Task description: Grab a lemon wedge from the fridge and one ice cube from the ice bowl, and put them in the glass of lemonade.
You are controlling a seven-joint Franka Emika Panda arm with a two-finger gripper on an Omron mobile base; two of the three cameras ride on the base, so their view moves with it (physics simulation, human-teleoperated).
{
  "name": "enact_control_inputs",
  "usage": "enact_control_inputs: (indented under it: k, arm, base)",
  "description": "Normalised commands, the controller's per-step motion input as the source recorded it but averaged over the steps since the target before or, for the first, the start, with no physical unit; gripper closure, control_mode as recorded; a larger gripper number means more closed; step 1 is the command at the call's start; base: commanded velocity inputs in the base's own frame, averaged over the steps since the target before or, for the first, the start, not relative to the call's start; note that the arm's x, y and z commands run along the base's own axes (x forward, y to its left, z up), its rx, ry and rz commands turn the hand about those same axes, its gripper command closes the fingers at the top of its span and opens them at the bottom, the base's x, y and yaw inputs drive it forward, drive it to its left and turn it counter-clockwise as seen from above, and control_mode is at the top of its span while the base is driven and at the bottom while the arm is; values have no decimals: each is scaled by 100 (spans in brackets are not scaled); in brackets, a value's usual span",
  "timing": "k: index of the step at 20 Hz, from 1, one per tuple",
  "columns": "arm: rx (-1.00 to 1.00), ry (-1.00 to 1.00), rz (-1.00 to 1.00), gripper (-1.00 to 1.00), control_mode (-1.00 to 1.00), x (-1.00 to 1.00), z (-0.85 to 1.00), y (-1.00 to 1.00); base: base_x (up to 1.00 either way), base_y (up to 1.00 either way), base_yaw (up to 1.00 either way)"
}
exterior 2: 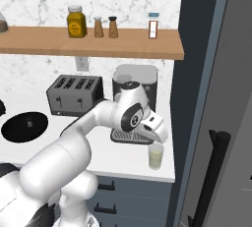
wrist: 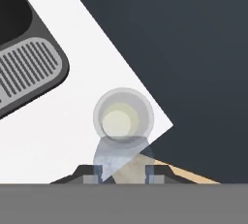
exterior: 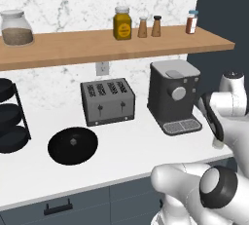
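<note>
The glass of lemonade (exterior 2: 156, 157) stands at the counter's right front corner, next to the dark fridge (exterior 2: 206, 73). From above, in the hand view, the glass (wrist: 123, 116) is a clear ring around pale yellow liquid. My gripper (exterior 2: 157, 140) hangs just over it, pointing down. The gripper (wrist: 124, 173) is shut on a translucent, pale bluish ice cube (wrist: 121, 157), held between the fingertips (wrist: 99, 172) and overlapping the glass's near rim. The lemon wedge and the ice bowl are out of view. The fridge (exterior: 219, 9) stands with its black bar handle (exterior 2: 211, 182) toward me.
A coffee machine (exterior: 174, 95) stands just left of the glass, and its drip tray (wrist: 29, 68) is close by. Further left are a toaster (exterior: 108, 101), a round black lid (exterior: 73, 144) and a black tiered rack (exterior: 9, 117). A wooden shelf (exterior: 121, 41) with jars runs above.
</note>
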Motion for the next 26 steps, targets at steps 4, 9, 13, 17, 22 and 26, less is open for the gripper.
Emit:
enact_control_inputs:
  k: [4,9,13,17,22,26]
  arm:
    - [0,0,0,100,-100,0,0,-9]
    - [0,0,0,100,-100,0,0,-14]
    - [0,0,0,100,-100,0,0,-1]
    - [0,0,0,100,-100,1,-6,0]
    - [0,-1,0,100,-100,2,-16,6]
    - [-4,-5,0,100,-100,18,-36,10]
  base:
    - [0,0,0]
    - [0,0,0]
    - [0,0,0]
    - [0,0,0]
    - [0,0,0]
    - [0,0,0]
